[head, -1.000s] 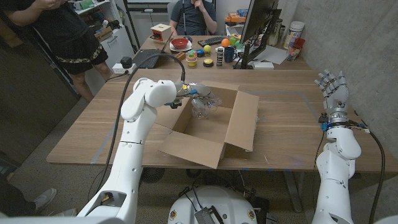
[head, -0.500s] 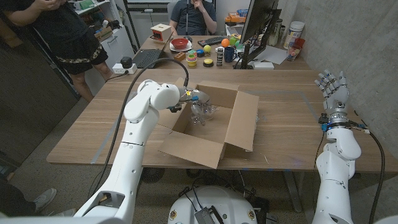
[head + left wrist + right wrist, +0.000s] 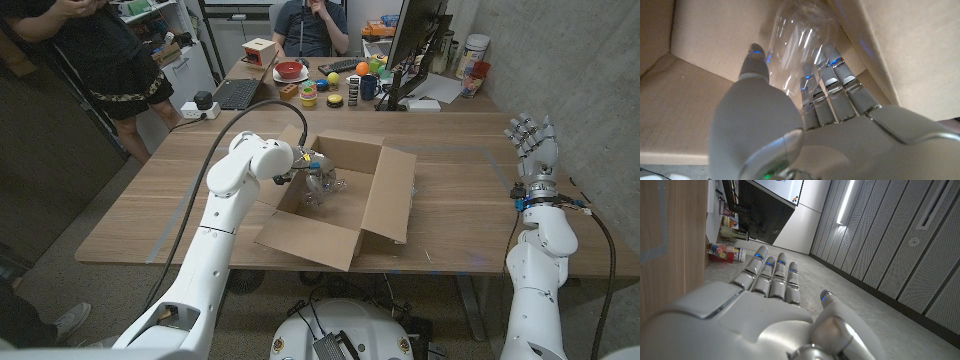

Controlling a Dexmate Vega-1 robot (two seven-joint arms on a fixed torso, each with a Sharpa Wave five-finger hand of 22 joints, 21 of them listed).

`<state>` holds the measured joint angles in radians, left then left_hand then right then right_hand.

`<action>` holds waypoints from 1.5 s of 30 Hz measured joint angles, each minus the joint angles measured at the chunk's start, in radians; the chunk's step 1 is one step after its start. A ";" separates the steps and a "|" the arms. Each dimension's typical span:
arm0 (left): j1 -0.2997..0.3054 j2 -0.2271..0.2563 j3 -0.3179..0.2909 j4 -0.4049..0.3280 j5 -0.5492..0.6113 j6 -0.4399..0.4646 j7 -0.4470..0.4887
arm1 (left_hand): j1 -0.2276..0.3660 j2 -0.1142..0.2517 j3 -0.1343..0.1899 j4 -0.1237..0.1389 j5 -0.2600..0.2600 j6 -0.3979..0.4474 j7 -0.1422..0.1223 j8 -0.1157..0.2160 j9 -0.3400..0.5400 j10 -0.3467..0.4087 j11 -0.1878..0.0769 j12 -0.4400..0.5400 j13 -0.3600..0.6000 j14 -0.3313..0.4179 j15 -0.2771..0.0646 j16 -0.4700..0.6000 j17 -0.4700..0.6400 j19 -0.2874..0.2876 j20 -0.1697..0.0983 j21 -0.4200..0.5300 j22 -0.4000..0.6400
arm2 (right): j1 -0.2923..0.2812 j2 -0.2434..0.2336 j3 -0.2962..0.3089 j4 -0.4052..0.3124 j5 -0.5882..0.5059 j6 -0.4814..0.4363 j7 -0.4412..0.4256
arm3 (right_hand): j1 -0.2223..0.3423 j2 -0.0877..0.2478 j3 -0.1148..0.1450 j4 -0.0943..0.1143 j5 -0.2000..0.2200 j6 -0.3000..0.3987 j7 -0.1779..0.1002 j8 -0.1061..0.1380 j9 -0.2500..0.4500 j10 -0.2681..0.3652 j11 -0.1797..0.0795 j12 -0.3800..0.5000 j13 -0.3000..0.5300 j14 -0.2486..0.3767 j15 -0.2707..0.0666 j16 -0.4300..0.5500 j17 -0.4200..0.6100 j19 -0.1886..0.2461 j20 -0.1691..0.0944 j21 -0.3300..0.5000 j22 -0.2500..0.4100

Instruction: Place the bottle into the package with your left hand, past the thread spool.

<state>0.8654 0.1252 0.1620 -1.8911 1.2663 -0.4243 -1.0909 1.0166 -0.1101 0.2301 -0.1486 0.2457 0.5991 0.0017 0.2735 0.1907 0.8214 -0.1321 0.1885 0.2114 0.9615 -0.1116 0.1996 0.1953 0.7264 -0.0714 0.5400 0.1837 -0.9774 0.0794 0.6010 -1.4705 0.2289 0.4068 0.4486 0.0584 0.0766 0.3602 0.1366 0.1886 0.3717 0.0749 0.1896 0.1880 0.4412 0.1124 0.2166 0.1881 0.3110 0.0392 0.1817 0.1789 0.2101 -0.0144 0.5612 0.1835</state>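
Your left hand [image 3: 305, 160] holds the clear plastic bottle [image 3: 322, 180] inside the cardboard box [image 3: 385, 195], so lower toward 6 o'clock, then release; right hand [image 3: 533, 140] idles, fingers spread.

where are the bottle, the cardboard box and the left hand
bottle [image 3: 802, 35], left wrist view, on its clear body.
cardboard box [image 3: 390, 190], head view, on its right flap.
left hand [image 3: 840, 135], left wrist view, on the back of the hand below the fingers.
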 measured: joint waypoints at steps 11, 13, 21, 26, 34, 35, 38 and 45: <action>-0.011 0.009 0.017 0.034 0.003 -0.004 0.001 | -0.002 0.002 0.000 0.000 -0.001 0.000 0.000 -0.024 0.002 -0.004 -0.004 -0.004 0.000 -0.014 -0.014 -0.006 -0.003 -0.026 0.004 0.000 0.000 | 0.005 0.002 -0.001 0.012 -0.002 0.007 -0.003 | -0.004 -0.004 0.000 0.000 0.000 0.000 0.000 0.000 0.000 0.000 0.000 0.000 0.000 0.000 0.000 0.000 0.000 0.000 0.000 0.000 0.000; -0.013 0.009 0.018 0.037 0.003 -0.006 0.001 | -0.002 0.002 0.000 0.000 -0.006 0.009 -0.009 -0.031 0.003 -0.004 -0.004 -0.005 0.000 -0.019 -0.019 -0.012 -0.005 -0.031 0.005 0.000 0.000 | 0.005 0.002 -0.001 0.012 -0.002 0.008 -0.004 | -0.004 -0.004 0.000 0.000 0.000 0.000 0.000 0.000 -0.001 0.000 0.000 0.000 0.000 0.000 0.000 0.000 0.000 0.000 0.000 0.000 0.000; -0.026 0.012 0.029 0.059 -0.003 -0.008 -0.043 | 0.004 0.023 -0.021 0.021 -0.006 -0.005 -0.089 -0.085 0.012 -0.190 -0.053 -0.011 0.000 -0.198 0.017 -0.022 -0.008 -0.090 0.011 -0.026 -0.003 | 0.007 0.004 -0.002 0.014 -0.004 0.013 -0.007 | -0.004 -0.004 0.000 0.000 0.000 0.000 0.000 0.000 -0.002 0.000 0.000 0.000 0.000 0.000 0.000 0.000 0.000 0.000 0.000 0.000 0.000; -0.039 0.015 0.040 0.075 -0.006 -0.010 -0.065 | 0.040 0.080 -0.044 0.044 -0.004 -0.137 -0.074 -0.089 0.012 -0.335 -0.005 -0.011 -0.002 -0.361 0.051 -0.026 -0.005 -0.129 0.014 -0.047 -0.005 | 0.008 0.004 -0.002 0.016 -0.005 0.016 -0.009 | -0.004 -0.004 0.000 0.000 0.000 0.000 0.000 0.000 -0.002 0.000 0.000 0.000 0.000 0.000 0.000 0.000 0.000 0.000 0.000 -0.007 0.000; -0.045 0.015 0.043 0.081 -0.008 -0.011 -0.087 | 0.075 0.125 -0.062 0.067 0.010 -0.263 -0.056 -0.093 0.012 -0.460 0.037 -0.015 -0.002 -0.517 0.065 -0.026 -0.002 -0.180 0.040 -0.076 -0.002 | 0.010 0.003 -0.003 0.020 -0.005 0.016 -0.010 | -0.004 -0.004 -0.004 -0.004 0.000 0.000 0.000 0.000 -0.002 0.000 0.000 0.000 0.000 0.000 0.000 0.000 0.000 0.000 0.000 -0.007 0.000; -0.051 0.016 0.046 0.088 -0.008 -0.011 -0.088 | 0.072 0.128 -0.065 0.070 0.013 -0.275 -0.055 -0.093 0.012 -0.472 0.040 -0.015 -0.002 -0.533 0.065 -0.026 -0.002 -0.186 0.047 -0.080 -0.002 | 0.011 0.003 -0.003 0.021 -0.006 0.018 -0.011 | -0.004 -0.004 -0.004 -0.004 0.000 0.000 0.000 0.000 -0.002 0.000 0.000 0.000 0.000 0.000 0.000 0.000 0.000 0.000 0.000 -0.007 0.000; -0.054 0.017 0.048 0.091 -0.008 -0.011 -0.092 | 0.067 0.131 -0.073 0.074 0.019 -0.312 -0.044 -0.093 0.012 -0.496 0.055 -0.015 -0.002 -0.569 0.068 -0.026 -0.002 -0.205 0.054 -0.091 -0.002 | 0.011 0.003 -0.003 0.022 -0.007 0.019 -0.011 | -0.004 -0.004 -0.004 -0.004 0.000 0.000 0.000 0.000 -0.002 0.000 0.000 0.000 0.000 0.000 0.000 0.000 0.000 0.000 0.000 -0.007 0.000; -0.057 0.017 0.052 0.098 -0.008 -0.011 -0.100 | 0.033 0.096 -0.116 0.082 0.044 -0.419 -0.019 -0.093 0.012 -0.611 0.102 -0.015 -0.010 -0.677 0.071 -0.026 -0.003 -0.269 0.094 -0.138 -0.007 | 0.012 0.001 -0.004 0.024 -0.008 0.022 -0.013 | -0.004 -0.004 -0.004 -0.004 0.000 0.000 0.000 0.000 -0.002 0.000 0.000 0.000 0.000 0.000 0.000 0.000 0.000 0.000 0.000 -0.007 0.000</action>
<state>0.8086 0.1423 0.2138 -1.7935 1.2583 -0.4351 -1.1914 1.0496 -0.0138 0.1142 -0.0663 0.2896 0.1797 -0.0170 0.1809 0.2025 0.2099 -0.0306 0.1730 0.2014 0.2848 -0.0405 0.1736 0.1923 0.4576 0.0221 0.4019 0.1766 -0.9651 0.0807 0.5975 -1.4469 0.2208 0.4289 0.4358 0.0545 0.0726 0.3561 0.1325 0.1886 0.3717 0.0749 0.1896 0.1861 0.4412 0.1124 0.2166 0.1881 0.3109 0.0391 0.1817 0.1789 0.2099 -0.0143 0.5545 0.1836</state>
